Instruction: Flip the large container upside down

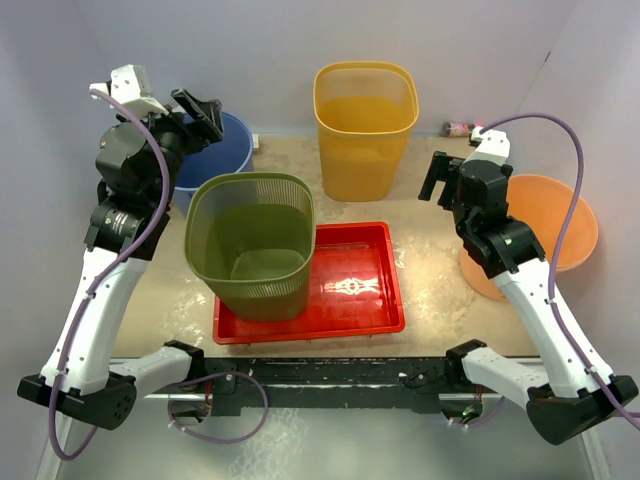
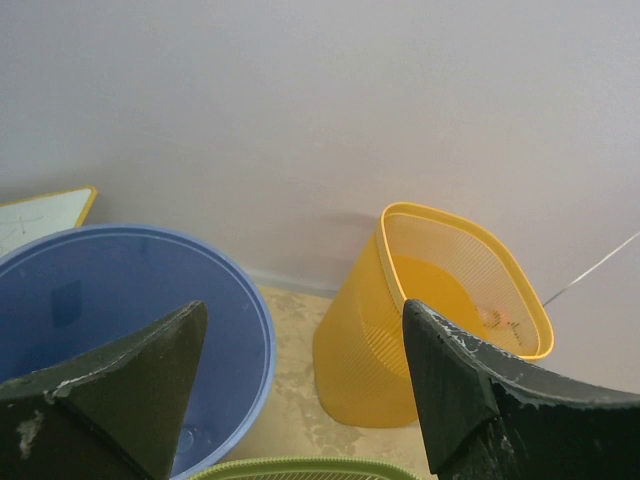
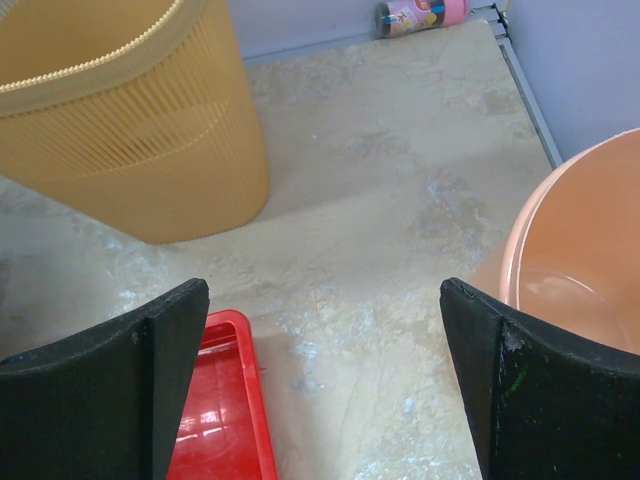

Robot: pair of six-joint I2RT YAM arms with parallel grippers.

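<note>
An olive-green mesh basket point(image 1: 254, 243) stands upright, mouth up, on the left part of a red tray point(image 1: 360, 285). Its rim just shows at the bottom of the left wrist view point(image 2: 300, 468). A taller yellow mesh basket point(image 1: 365, 130) stands upright behind the tray; it also shows in the left wrist view point(image 2: 430, 320) and the right wrist view point(image 3: 130, 110). My left gripper point(image 1: 200, 112) is open and empty, raised above the blue bowl point(image 1: 215, 150), behind the green basket. My right gripper point(image 1: 432, 178) is open and empty, raised right of the yellow basket.
A blue bowl point(image 2: 120, 320) sits at the back left and an orange bowl point(image 1: 560, 225) at the right, also seen in the right wrist view point(image 3: 580, 270). A small pink object point(image 3: 415, 15) lies by the back wall. Walls close in the table on three sides.
</note>
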